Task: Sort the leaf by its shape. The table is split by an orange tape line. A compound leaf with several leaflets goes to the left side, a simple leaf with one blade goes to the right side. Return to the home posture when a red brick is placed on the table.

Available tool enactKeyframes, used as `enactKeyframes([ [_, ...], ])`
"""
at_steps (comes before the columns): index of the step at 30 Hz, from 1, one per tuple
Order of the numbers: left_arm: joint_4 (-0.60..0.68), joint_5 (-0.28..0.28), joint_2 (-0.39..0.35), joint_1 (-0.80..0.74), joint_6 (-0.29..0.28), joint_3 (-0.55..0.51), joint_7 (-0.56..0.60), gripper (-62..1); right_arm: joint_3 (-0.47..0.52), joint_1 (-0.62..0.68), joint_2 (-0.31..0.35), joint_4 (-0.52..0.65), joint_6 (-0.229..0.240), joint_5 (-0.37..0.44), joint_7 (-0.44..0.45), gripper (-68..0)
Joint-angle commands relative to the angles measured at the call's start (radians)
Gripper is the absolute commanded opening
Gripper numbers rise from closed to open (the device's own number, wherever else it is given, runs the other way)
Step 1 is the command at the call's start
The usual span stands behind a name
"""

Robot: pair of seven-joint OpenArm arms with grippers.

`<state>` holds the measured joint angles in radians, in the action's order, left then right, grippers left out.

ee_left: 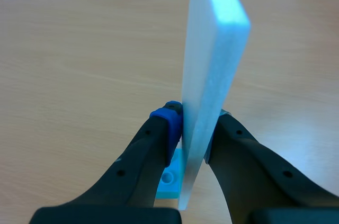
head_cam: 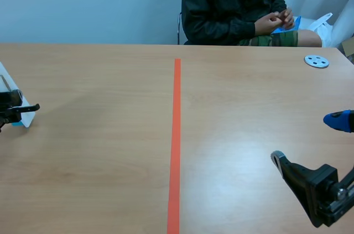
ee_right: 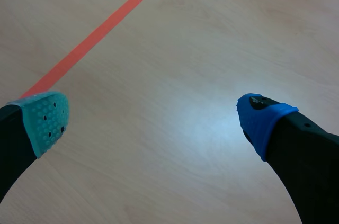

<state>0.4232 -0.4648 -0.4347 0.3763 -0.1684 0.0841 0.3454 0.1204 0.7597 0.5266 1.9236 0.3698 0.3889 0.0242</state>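
Leaf: none visible in any view, neither side of orange tape line point(head_cam: 176, 145).
Left gripper point(ee_left: 196, 118): clenched on upright white board point(ee_left: 212, 38), far left of table point(head_cam: 99, 134), above small blue block point(ee_left: 170, 179); likely parked.
Right gripper point(ee_right: 156, 121): released, fingers wide, low over right side; probably ready for pick.
Person's hands point(head_cam: 276, 21): clasped across table; leaf probably not yet set down.

Lab-type rm: wood table point(head_cam: 99, 134) w/ orange tape line point(head_cam: 176, 134), plain wall point(head_cam: 83, 1), seated person point(head_cam: 232, 7).

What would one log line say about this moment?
left tool: shut on white panel | right tool: open, over table right of tape line | leaf: none in view | brick: none in view
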Motion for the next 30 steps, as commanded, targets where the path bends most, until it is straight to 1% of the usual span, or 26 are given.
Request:
enactKeyframes([
  [1, 0.027, -0.002, -0.007, 0.008, -0.026, 0.013, 0.014, -56.6, 0.003, -0.011, 0.010, 0.003, -0.004, 0.006, 0.015, 0.4],
  [2, 0.027, 0.002, -0.007, 0.006, -0.037, 0.024, 0.014, -56.6, 0.003, -0.011, 0.010, 0.003, -0.004, 0.006, 0.015, 0.4],
  [6, 0.027, 0.005, -0.006, 0.001, -0.041, 0.063, 0.025, -56.6, 0.003, -0.011, 0.010, 0.003, -0.004, 0.006, 0.015, 0.4],
  [11, 0.027, 0.005, -0.006, 0.000, -0.041, 0.067, 0.024, -56.6, 0.003, -0.011, 0.010, 0.003, -0.004, 0.006, 0.015, 0.4],
  [18, 0.027, 0.005, -0.006, 0.000, -0.044, 0.067, 0.024, -50.0, 0.003, -0.011, 0.010, 0.003, -0.004, 0.006, 0.015, 0.4],
  [24, 0.029, 0.005, -0.009, 0.001, -0.044, 0.067, 0.026, -50.0, 0.003, -0.011, 0.010, 0.003, -0.004, 0.006, 0.015, 0.4],
  [27, 0.033, 0.005, -0.013, 0.001, -0.056, 0.067, 0.032, -49.8, 0.003, -0.011, 0.010, 0.003, -0.004, 0.006, 0.015, 0.4],
  [28, 0.038, 0.005, -0.016, 0.000, -0.056, 0.067, 0.032, -48.1, 0.003, -0.011, 0.010, 0.003, -0.004, 0.006, 0.015, 0.4],
  [30, 0.045, 0.005, -0.022, 0.000, -0.055, 0.067, 0.031, -41.8, 0.003, -0.011, 0.010, 0.003, -0.004, 0.006, 0.015, 0.4],
])
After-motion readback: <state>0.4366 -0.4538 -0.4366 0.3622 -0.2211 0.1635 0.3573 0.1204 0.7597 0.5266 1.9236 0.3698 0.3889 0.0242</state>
